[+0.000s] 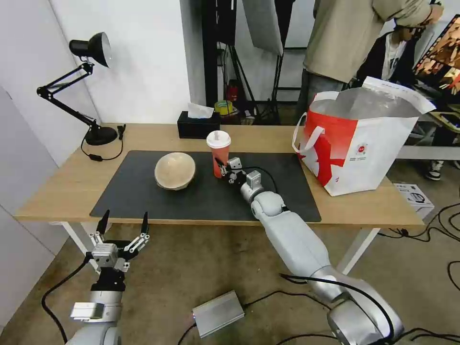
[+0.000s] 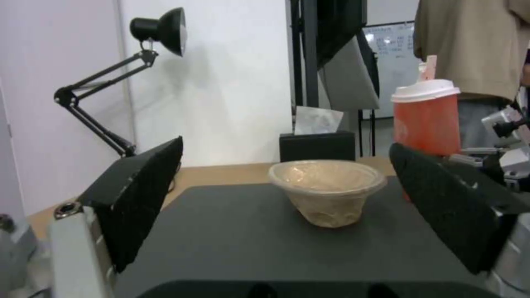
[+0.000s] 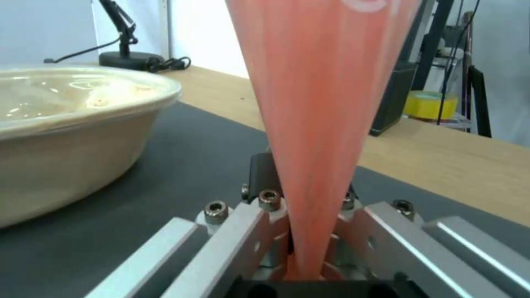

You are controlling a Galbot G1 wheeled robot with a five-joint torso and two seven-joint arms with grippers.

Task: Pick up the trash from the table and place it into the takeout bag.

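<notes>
Cup (image 1: 218, 152) upright, lid up, clamped by right gripper (image 1: 224, 168) fingers; left gripper (image 1: 123, 223) fingers spread.

The worktop (image 1: 72, 187) is light wood with a smooth matt finish. Its mat (image 1: 201, 201) is dark grey and matt. The cup (image 1: 219, 158) is translucent red plastic under a white plastic lid. The bowl (image 1: 175, 170) looks like matt beige fibre beneath glossy film. The bag (image 1: 354, 148) shows silver foil lining. The right tool (image 3: 301, 231) has brushed metal links.

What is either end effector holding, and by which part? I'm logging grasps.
The right end effector grips the red drink cup at its lower body. The left end effector holds nothing.
</notes>
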